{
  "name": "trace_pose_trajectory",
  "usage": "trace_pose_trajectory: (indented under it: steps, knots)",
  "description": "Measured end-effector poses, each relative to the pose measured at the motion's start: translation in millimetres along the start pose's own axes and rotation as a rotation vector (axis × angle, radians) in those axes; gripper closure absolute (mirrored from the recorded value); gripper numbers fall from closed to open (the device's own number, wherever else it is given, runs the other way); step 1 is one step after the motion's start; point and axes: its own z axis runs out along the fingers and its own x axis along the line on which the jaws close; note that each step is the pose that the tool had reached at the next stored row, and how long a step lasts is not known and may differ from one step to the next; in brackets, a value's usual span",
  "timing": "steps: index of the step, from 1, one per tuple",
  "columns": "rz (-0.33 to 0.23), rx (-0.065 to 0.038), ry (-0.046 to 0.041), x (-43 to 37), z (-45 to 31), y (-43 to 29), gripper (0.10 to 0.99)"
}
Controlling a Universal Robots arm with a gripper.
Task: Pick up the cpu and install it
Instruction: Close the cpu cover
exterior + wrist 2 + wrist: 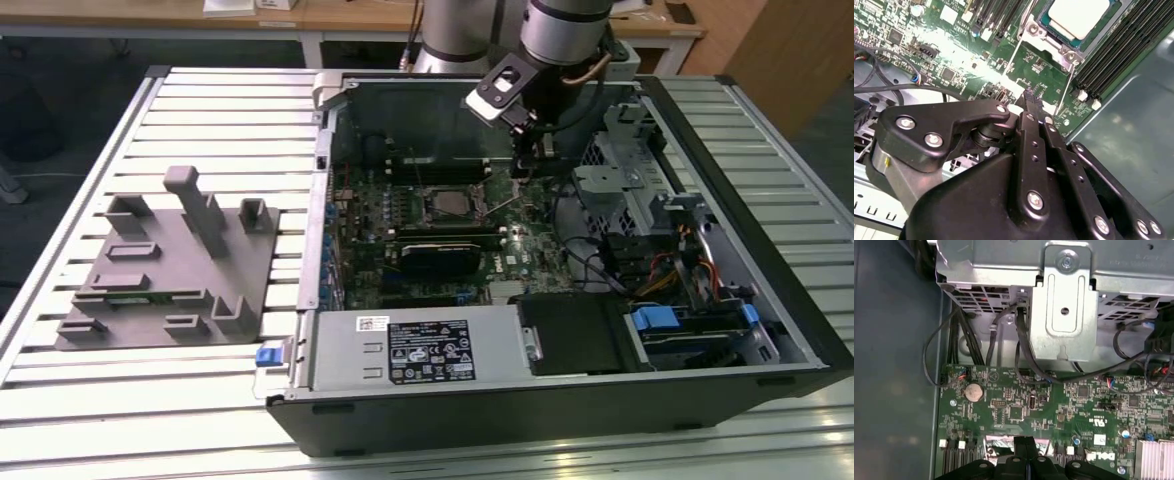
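One light, fragile cpu (1076, 17) in the socket (1066, 52), edges-only I'd say; your fingers (1030, 125) are pinched together beside it.

The grey plastic tray (147, 300) lies on the slatted metal counter (200, 110), at the exterior view's left of the open black computer case (561, 410), inside which the silver-topped square cpu (1076, 17) sits in its socket, the black tool (1028, 96) near it.

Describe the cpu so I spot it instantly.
Inside the open case, look at the green motherboard. The cpu is the pale silver square lying in its socket beside the long black memory slots; the coin battery there has a plain metal top too, but is round.
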Motion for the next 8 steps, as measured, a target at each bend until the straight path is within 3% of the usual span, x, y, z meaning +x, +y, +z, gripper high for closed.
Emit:
trace_pose_trajectory:
  steps: [8]
  knots:
    - [-0.001,0.000,0.0001,6.0,3.6,8.4,0.980]
